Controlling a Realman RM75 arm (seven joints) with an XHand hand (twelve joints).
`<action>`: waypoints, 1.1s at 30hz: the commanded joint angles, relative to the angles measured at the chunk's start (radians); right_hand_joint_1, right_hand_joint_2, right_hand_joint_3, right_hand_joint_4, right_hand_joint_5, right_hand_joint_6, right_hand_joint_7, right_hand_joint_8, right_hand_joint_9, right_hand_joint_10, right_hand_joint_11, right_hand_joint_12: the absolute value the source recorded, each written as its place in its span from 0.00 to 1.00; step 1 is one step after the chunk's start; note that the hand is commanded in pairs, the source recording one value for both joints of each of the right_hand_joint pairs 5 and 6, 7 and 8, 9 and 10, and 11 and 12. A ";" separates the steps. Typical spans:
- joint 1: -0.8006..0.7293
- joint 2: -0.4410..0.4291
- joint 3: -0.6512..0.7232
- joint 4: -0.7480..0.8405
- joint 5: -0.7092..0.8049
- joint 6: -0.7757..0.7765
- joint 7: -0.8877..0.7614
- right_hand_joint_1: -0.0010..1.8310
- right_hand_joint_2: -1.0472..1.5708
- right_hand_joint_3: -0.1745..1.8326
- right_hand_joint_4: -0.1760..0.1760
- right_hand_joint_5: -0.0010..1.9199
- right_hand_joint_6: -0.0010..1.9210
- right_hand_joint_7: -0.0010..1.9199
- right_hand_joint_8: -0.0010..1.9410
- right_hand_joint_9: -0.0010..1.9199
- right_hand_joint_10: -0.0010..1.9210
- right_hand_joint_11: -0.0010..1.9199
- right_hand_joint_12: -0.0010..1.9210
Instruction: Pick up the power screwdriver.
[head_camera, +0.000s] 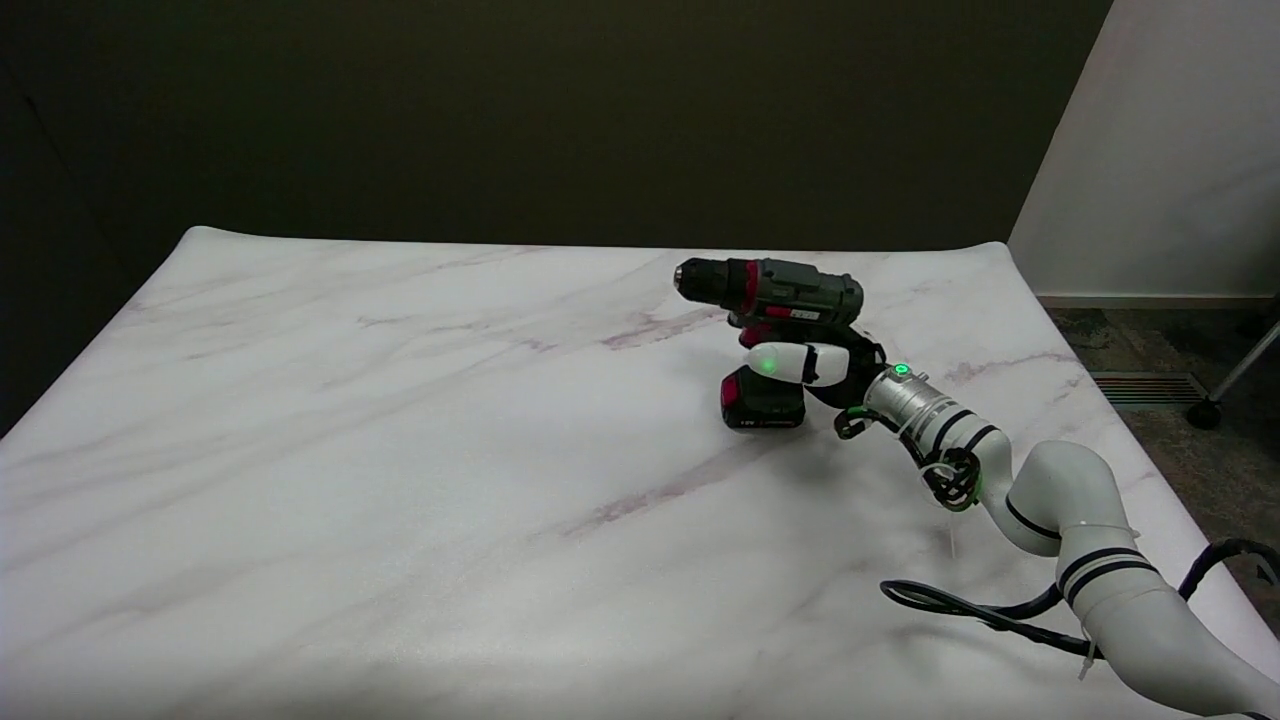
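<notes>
The power screwdriver (790, 292) is dark green and black with red trim. It stands upright toward the back right of the marble table (400, 450), chuck pointing left, and its red and black battery base (762, 402) looks to be resting on the tabletop. My right hand (812, 364) reaches in from the lower right and grips the handle just under the body. A white finger with a green light lies across the front of the handle, which is mostly hidden behind the hand.
A black cable (960, 605) loops on the table beside my right arm (1090, 560). The table's right edge runs close by, with floor and a chair leg (1235, 385) beyond it. A dark wall stands behind the table.
</notes>
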 joint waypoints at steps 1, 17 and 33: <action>0.000 0.001 -0.004 -0.008 -0.002 0.021 0.000 0.71 0.47 0.31 0.34 0.06 0.06 0.26 0.26 0.18 0.18 0.24 0.24; 0.006 0.001 0.005 0.000 -0.002 0.081 0.000 0.62 1.00 0.23 0.35 0.19 0.19 1.00 0.99 1.00 1.00 1.00 1.00; 0.006 -0.002 0.006 0.000 0.006 0.085 0.000 0.62 1.00 0.24 0.36 0.27 0.27 1.00 0.99 1.00 1.00 1.00 1.00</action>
